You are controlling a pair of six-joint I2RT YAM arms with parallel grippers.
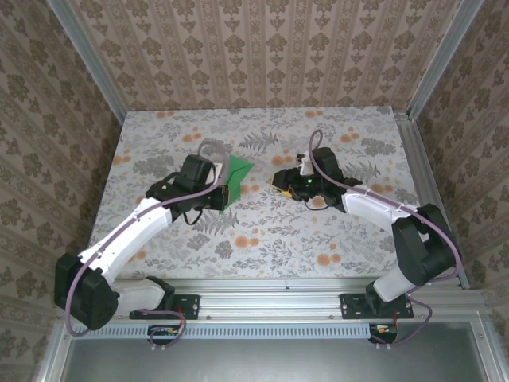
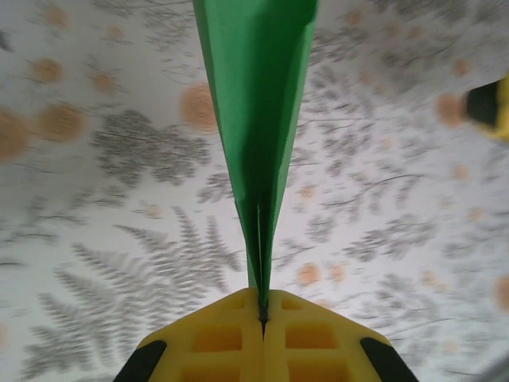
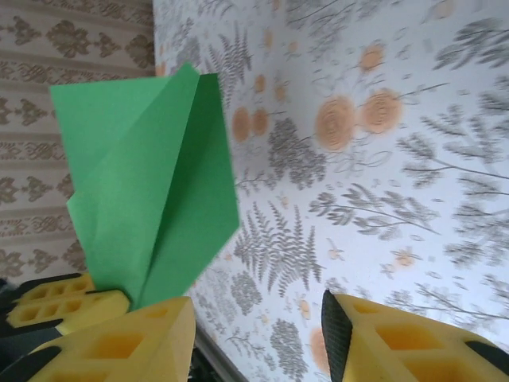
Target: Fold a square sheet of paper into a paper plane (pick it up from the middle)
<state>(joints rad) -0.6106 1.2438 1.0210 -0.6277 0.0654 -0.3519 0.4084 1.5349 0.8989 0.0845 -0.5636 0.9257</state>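
The green sheet of paper [image 1: 235,177] is folded along a centre crease into a pointed shape and is held upright above the table. My left gripper [image 1: 218,191] is shut on its lower folded edge. In the left wrist view the paper [image 2: 256,103] rises as a narrow wedge out of the closed left gripper [image 2: 263,309]. My right gripper [image 1: 280,180] hangs a short way to the right of the paper, open, with nothing between its fingers. From the right wrist, the paper [image 3: 151,199] stands left of the open right gripper [image 3: 254,318], not touching it.
The floral-patterned table [image 1: 334,231] is bounded by wallpapered walls [image 1: 262,48] at the back and sides and by an aluminium rail [image 1: 270,298] along the near edge. The left gripper's yellow fingers [image 3: 67,302] show beneath the paper.
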